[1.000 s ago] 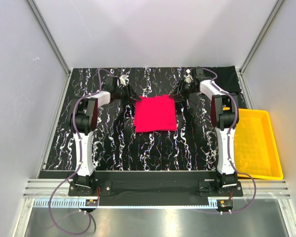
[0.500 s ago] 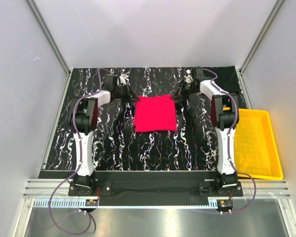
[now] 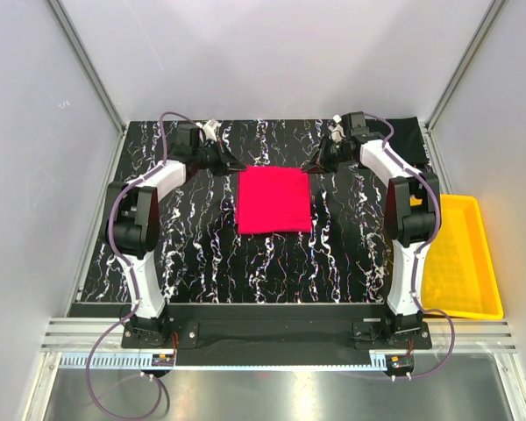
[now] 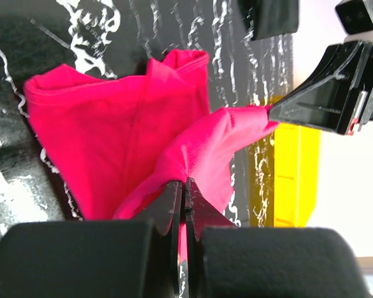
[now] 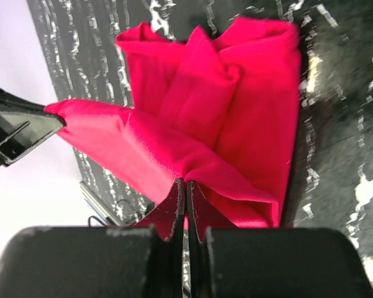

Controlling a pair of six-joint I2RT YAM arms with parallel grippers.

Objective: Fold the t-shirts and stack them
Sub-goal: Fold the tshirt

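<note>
The crimson-red t-shirt lies folded in a rectangle at the middle of the black tabletop. My left gripper is shut on its far left corner, and my right gripper is shut on its far right corner. In the left wrist view the red cloth rises in a fold into the closed jaws of my left gripper. In the right wrist view the red cloth is likewise pinched in my right gripper. The black t-shirt lies at the far right corner of the table.
A yellow plastic tray stands off the table's right edge and also shows in the left wrist view. Grey walls close in the back and both sides. The arm bases are bolted at the near edge.
Both arms have swung outward and back, the elbows opening wider. The far corners of the red t-shirt are drawn up and toward the back; it looks slightly longer.
</note>
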